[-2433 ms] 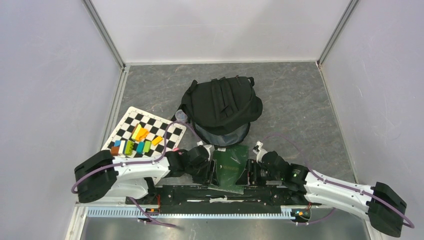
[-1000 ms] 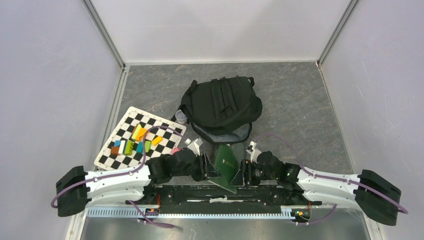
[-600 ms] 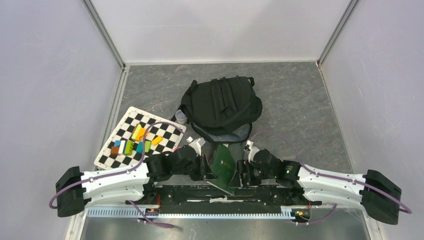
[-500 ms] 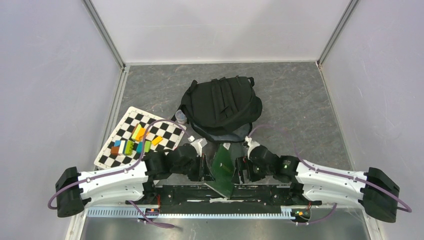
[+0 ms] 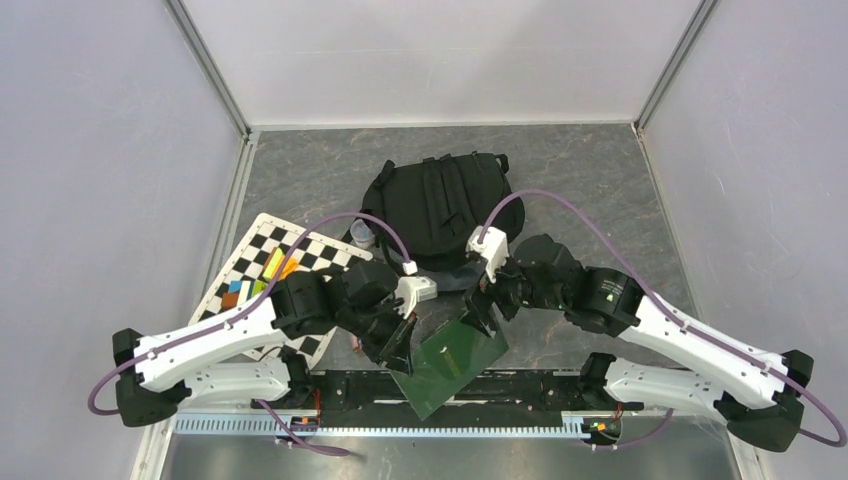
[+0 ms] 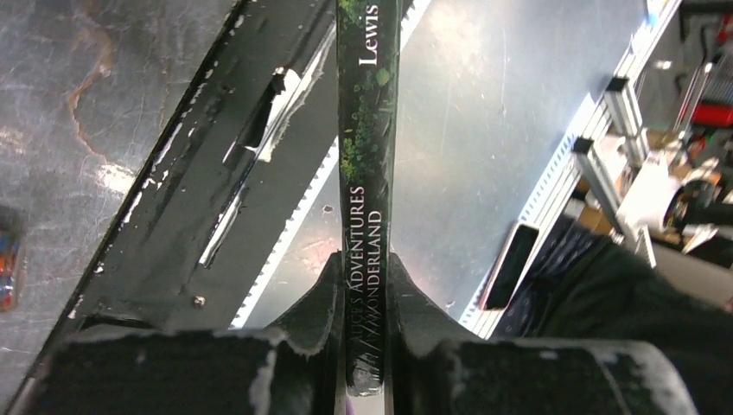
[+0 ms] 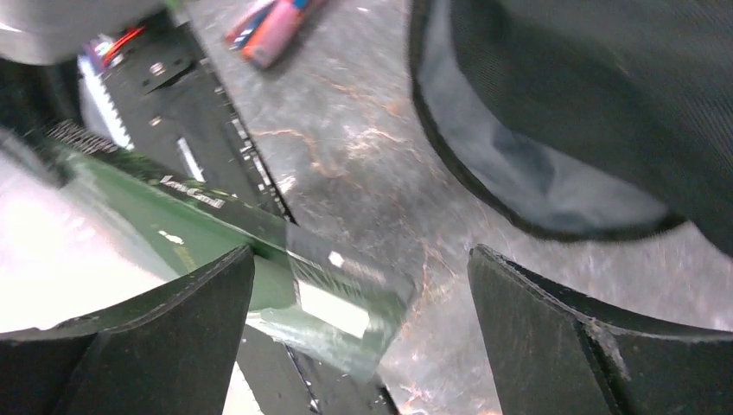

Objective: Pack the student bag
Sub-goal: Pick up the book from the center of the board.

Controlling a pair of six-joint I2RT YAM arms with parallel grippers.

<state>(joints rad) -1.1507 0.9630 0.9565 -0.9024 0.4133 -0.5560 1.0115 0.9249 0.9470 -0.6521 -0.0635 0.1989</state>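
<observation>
The student bag [image 5: 440,205] lies mid-table, a big black backpack with its opening and grey lining [image 7: 519,173] facing the arms. A thin dark green book [image 5: 452,360], "Alice's Adventures in Wonderland", hangs tilted over the near edge. My left gripper [image 5: 398,345] is shut on its spine [image 6: 367,173], one finger [image 6: 318,303] on each side. My right gripper [image 5: 478,305] hovers open between the book's far corner [image 7: 346,303] and the bag's mouth, with nothing between its fingers [image 7: 173,328].
A checkerboard [image 5: 320,255] with several coloured blocks [image 5: 268,268] lies at the left. A small jar [image 5: 362,236] stands by the bag's left side. Markers [image 7: 270,22] lie on the floor. The black base rail [image 5: 520,385] runs along the near edge.
My left gripper closed on the book. My right gripper opened, let go and swung up toward the bag. The book swung from upright between both arms to tilted in the left alone.
</observation>
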